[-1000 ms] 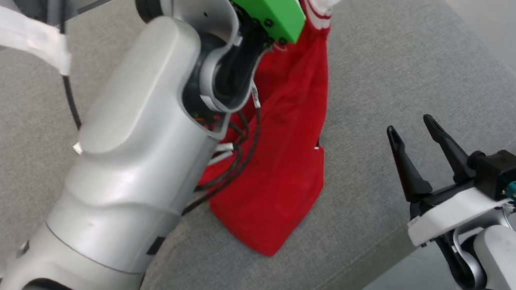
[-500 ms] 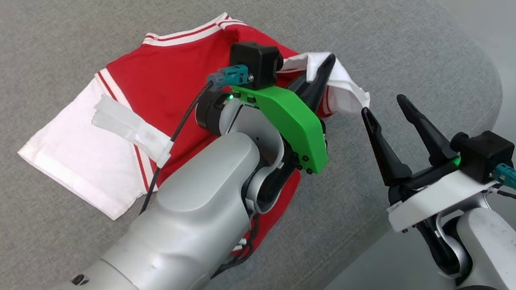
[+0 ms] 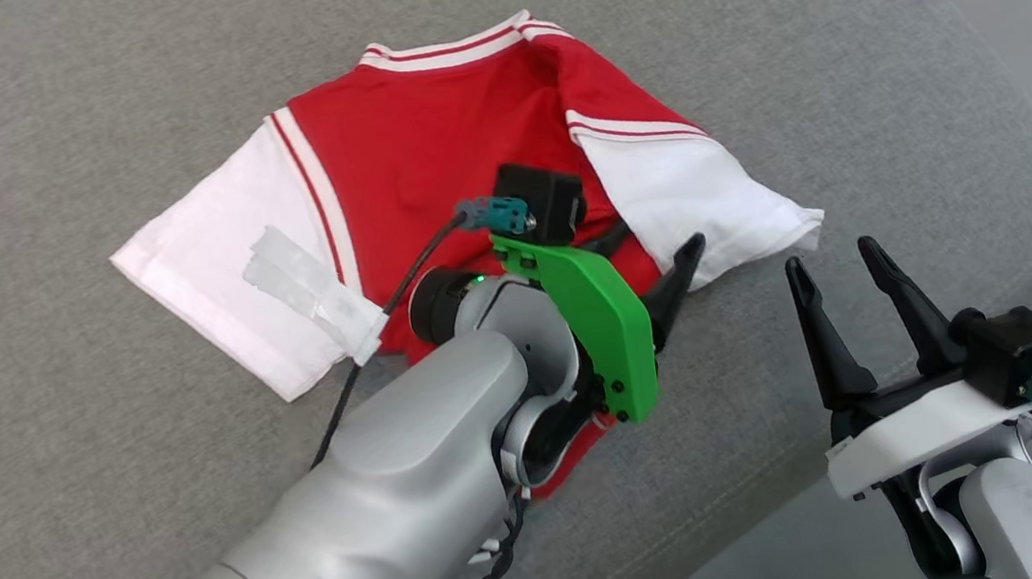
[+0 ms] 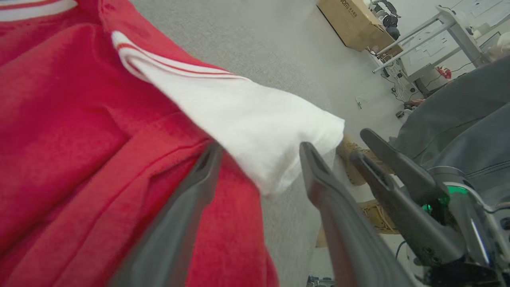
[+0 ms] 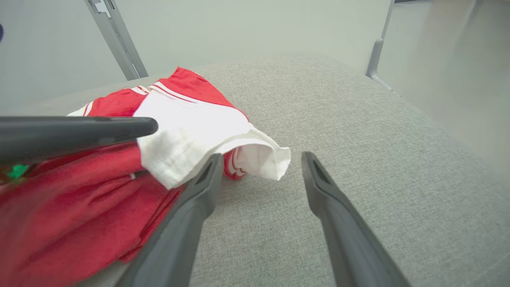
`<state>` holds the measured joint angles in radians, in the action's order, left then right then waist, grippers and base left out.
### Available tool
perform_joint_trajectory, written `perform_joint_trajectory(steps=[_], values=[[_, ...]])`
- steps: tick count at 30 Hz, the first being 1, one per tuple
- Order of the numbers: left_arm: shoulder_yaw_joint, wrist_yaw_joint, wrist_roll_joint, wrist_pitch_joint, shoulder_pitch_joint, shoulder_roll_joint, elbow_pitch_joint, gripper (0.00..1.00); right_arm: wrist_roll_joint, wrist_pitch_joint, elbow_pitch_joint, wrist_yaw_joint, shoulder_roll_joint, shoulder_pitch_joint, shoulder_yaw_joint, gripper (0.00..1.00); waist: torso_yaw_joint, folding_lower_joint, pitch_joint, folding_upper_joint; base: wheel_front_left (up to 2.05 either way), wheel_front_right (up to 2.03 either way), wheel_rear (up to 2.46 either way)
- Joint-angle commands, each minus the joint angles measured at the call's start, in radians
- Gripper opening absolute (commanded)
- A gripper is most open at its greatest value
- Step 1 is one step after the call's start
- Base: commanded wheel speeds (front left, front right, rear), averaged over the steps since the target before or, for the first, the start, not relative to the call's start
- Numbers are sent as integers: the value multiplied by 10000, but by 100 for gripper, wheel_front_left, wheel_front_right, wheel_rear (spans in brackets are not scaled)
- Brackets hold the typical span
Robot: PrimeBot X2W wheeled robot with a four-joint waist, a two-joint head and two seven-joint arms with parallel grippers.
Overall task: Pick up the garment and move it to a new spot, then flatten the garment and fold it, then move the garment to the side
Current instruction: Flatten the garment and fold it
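A big grey cushion (image 3: pixel 58 192) had a soft, woven cover and a rounded corner at the right of the frame. A red shirt (image 3: pixel 434 139) lay on it, near the top middle. One white sleeve (image 3: pixel 209 262) was spread flat toward the left. The other white sleeve (image 3: pixel 696 204) pointed to the lower right, close to the cushion's edge.

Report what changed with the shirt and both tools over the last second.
The left tool opened and let go of the shirt. A second ago the shirt hung from it in the air; now it lies spread on the grey cushion, with the open tool beside the white sleeve. The head camera shifted too. Unchanged: the right tool, open and empty near the cushion's edge.
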<state>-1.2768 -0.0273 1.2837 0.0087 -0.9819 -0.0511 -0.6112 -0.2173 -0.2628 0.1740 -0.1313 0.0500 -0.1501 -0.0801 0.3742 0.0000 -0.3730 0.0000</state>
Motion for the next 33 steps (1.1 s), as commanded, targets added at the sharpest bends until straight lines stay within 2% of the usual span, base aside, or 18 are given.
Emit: perform_joint_trajectory(steps=[1,4,9,12,16,20,25,33], values=[[-3,25,-246,104,157,-174,152,100,142,-31,-12,10,20,119,39,100,-646,0,521,0,0,0,0],[9,-176,-500,-47,513,-714,739,100,376,-31,-70,10,22,273,154,100,-900,0,728,0,0,0,0],[237,-791,-518,-467,1124,-1971,1741,100,764,-31,-180,10,17,464,448,100,-1262,0,974,0,0,0,0],[473,-934,-87,-293,1422,-2613,2148,100,914,-31,-202,10,20,501,494,100,-1440,0,1011,0,0,0,0],[449,-867,54,-73,1623,-3030,2215,100,1002,-31,-190,10,20,508,461,100,-1534,0,1033,0,0,0,0],[816,-521,833,135,1964,-3009,2115,100,1071,-31,-160,10,21,436,408,100,-1562,0,1040,0,0,0,0],[1139,237,1713,425,2302,-2704,1838,100,1166,-31,-136,10,20,432,347,100,-1510,0,1070,0,0,0,0],[1280,660,2081,367,2551,-2106,698,100,1261,-31,-130,10,18,490,363,100,-1378,0,1095,0,0,0,0]])
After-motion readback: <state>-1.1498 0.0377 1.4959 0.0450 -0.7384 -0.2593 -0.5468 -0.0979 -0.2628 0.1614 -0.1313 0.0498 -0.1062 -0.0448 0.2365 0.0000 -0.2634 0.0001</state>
